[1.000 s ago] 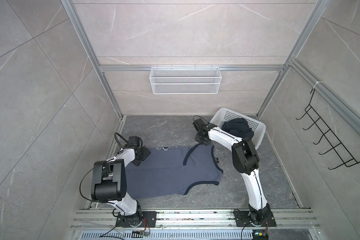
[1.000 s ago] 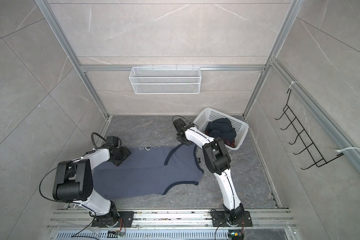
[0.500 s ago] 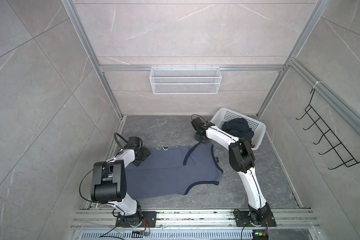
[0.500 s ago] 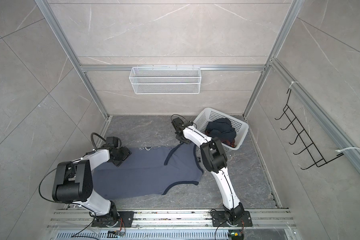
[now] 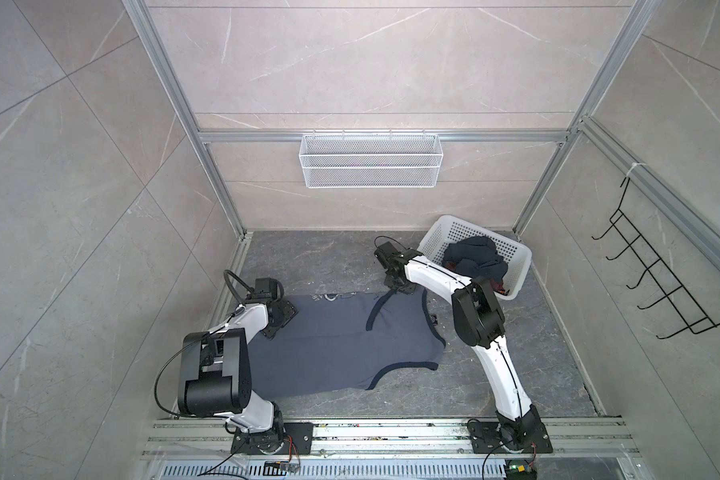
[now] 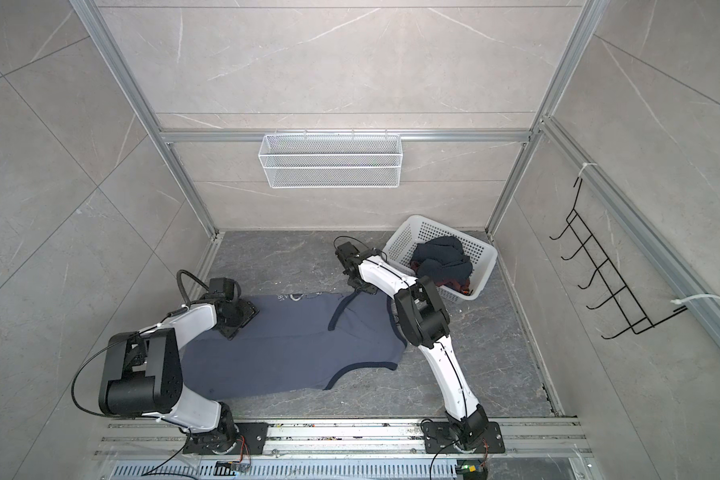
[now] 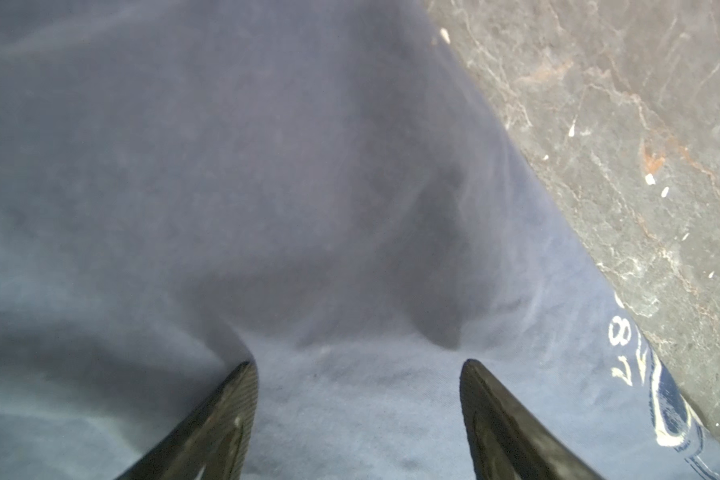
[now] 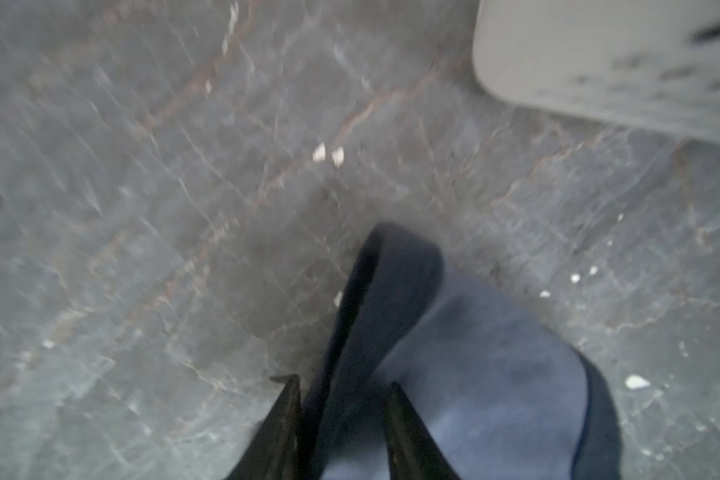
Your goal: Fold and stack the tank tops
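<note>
The slate-blue tank top (image 5: 341, 345) (image 6: 283, 345) lies spread flat on the dark stone floor, its white lettering (image 7: 628, 357) along the far edge. My left gripper (image 5: 279, 326) (image 6: 235, 322) (image 7: 358, 365) stands open at the top's far left corner, fingertips wide apart on the cloth (image 7: 267, 187). My right gripper (image 5: 400, 289) (image 6: 362, 289) (image 8: 344, 384) is part open around the far shoulder strap (image 8: 391, 270), whose dark-trimmed loop sticks out past the fingertips. The dark navy tank top (image 5: 472, 257) (image 6: 443, 259) lies crumpled in the white basket (image 5: 520, 270) (image 6: 485, 270).
The basket (image 8: 578, 54) sits at the back right, close to my right wrist. A white wire shelf (image 5: 371, 160) hangs on the back wall and a black hook rack (image 5: 657, 282) on the right wall. Aluminium posts frame the floor; a rail (image 5: 391, 432) runs along the front.
My right arm has shifted slightly left and its jaws have narrowed around the strap. The left arm has shifted slightly to the front left; the spread top has not moved.
</note>
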